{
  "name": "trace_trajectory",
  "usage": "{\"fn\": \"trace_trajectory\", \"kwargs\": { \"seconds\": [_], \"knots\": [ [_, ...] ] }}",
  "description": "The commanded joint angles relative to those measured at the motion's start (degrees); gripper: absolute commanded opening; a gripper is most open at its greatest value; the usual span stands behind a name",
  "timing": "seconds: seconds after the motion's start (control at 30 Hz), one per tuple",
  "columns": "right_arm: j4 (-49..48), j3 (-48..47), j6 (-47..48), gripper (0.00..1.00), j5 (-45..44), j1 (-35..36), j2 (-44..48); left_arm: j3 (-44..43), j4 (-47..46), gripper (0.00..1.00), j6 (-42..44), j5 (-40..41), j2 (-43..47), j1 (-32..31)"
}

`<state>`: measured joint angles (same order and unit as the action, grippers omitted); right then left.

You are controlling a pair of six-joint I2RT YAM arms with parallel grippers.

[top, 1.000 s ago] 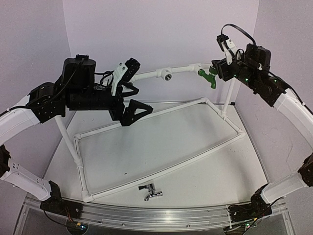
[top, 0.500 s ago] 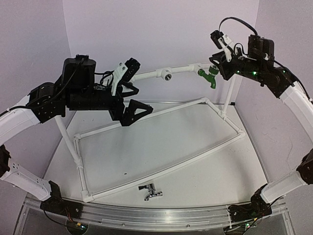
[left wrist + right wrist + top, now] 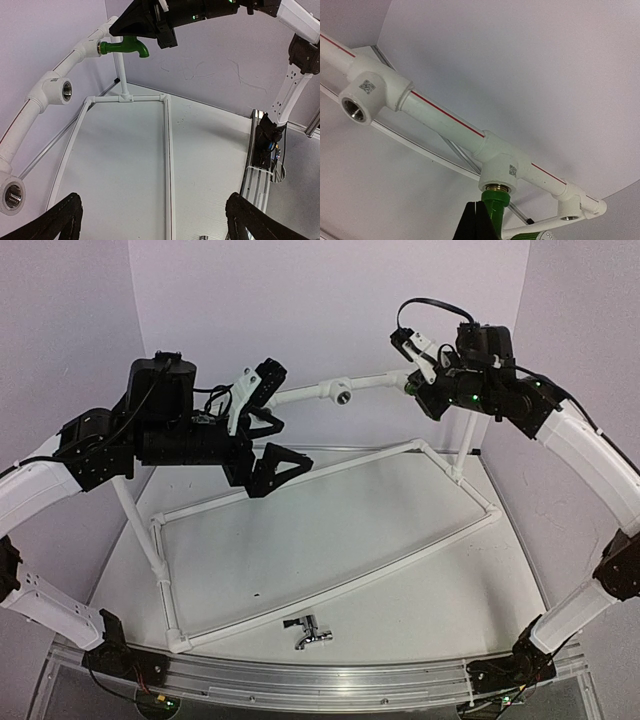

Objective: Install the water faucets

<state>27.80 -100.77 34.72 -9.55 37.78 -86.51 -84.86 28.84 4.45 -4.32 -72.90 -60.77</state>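
Observation:
The green faucet is screwed into the right-hand socket of the raised white pipe, spout pointing away from it. Its green stem shows just below the socket's brass ring. My right gripper is shut, its two fingers pressed flat together beside that stem, with nothing visible between them. From above, the right gripper covers most of the green faucet. The chrome faucet lies on the table near the front edge. My left gripper hangs wide open and empty above the table's left side.
The middle socket on the raised pipe is open, as is another socket further left. A white pipe frame lies on the table, with uprights carrying the raised pipe. Purple walls close in the back and sides.
The right gripper swung left over the green faucet, turned at the wrist, and closed its fingers. The left arm and the chrome faucet have stayed put.

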Motion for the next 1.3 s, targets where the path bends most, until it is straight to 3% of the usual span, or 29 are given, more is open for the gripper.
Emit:
{"fn": "trace_trajectory", "kwargs": {
  "seconds": [0.0, 0.43, 0.97, 1.03, 1.17, 1.27],
  "knots": [
    [-2.7, -0.5, 0.0, 0.0, -5.6, -0.6, 0.4, -0.4, -2.7, 0.99, -0.2, 0.2, 0.6, 0.1],
    [-3.7, 2.1, 0.1, 0.0, -1.7, -6.9, 2.0, -0.9, -2.6, 0.99, -0.1, 0.0, 0.3, 0.1],
    [-4.0, 8.8, 0.4, 0.0, 9.1, -12.4, 5.1, -1.2, -2.5, 0.99, -0.1, 0.1, 0.0, 0.1],
    [-4.0, 8.2, 0.0, 0.08, 8.7, -13.0, 5.1, -1.1, -2.4, 0.99, -0.1, 0.2, 0.2, 0.1],
    [-3.9, 5.8, -2.5, 0.44, 10.6, -15.2, 6.1, -0.7, -2.3, 0.99, -0.2, 0.4, 0.7, 0.1],
    [-3.8, 6.2, -4.7, 0.6, 11.9, -15.8, 8.5, -0.3, -2.5, 1.0, -0.2, 0.4, 1.2, 0.1]
  ]
}}
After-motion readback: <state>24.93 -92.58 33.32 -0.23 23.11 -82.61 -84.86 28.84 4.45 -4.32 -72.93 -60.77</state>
